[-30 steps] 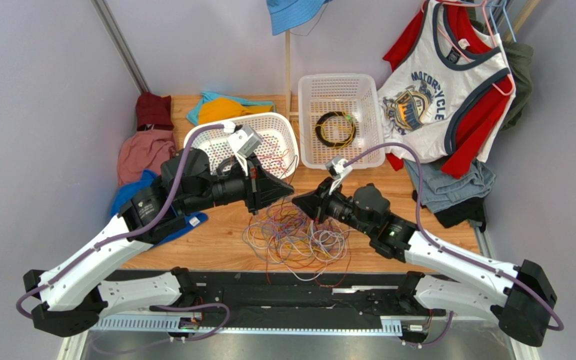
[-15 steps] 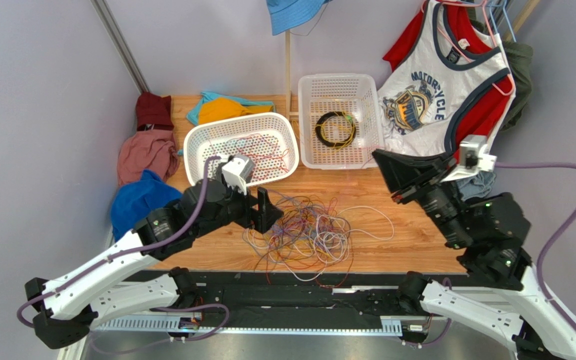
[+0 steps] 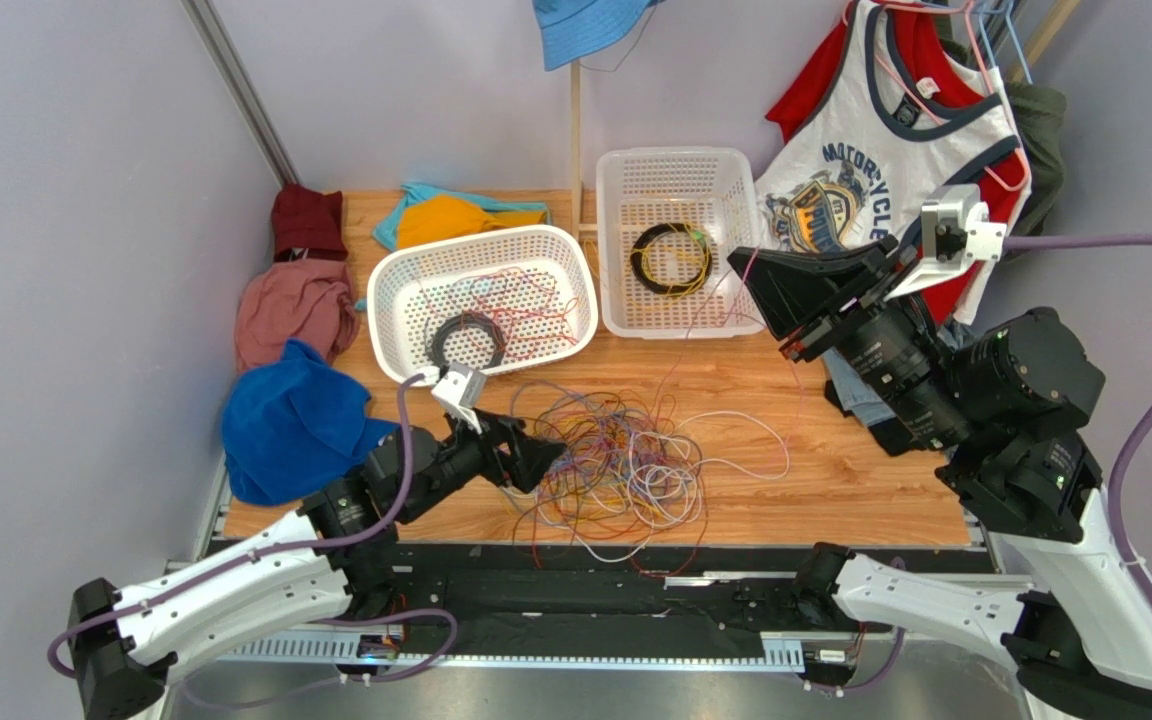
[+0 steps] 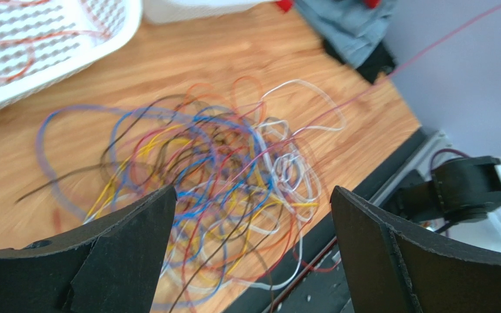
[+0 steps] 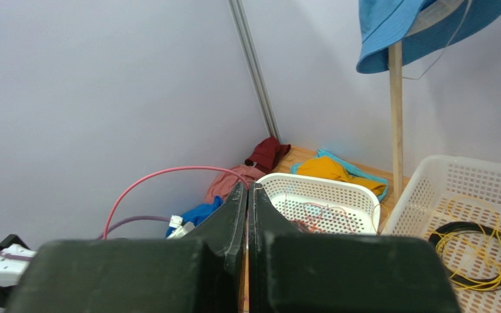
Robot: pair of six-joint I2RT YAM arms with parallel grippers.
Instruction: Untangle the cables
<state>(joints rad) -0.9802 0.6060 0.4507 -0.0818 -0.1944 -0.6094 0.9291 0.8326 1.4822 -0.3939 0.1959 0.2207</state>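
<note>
While the right claw (image 3: pixel 766 297), shut tight, seemingly pinches one red strand (image 4: pixel 429 48) high up, the left claw (image 4: pixel 253 215) hangs wide open and empty beside the cables (image 3: pixel 612 465) on the table (image 3: pixel 838 480).
Best to pin the cables first, then draw that strand out slowly.

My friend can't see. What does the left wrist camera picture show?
A messy tangle of colored cables lies on a wooden table, seen between the left gripper's open black jaws. A white basket sits at top left.
</note>
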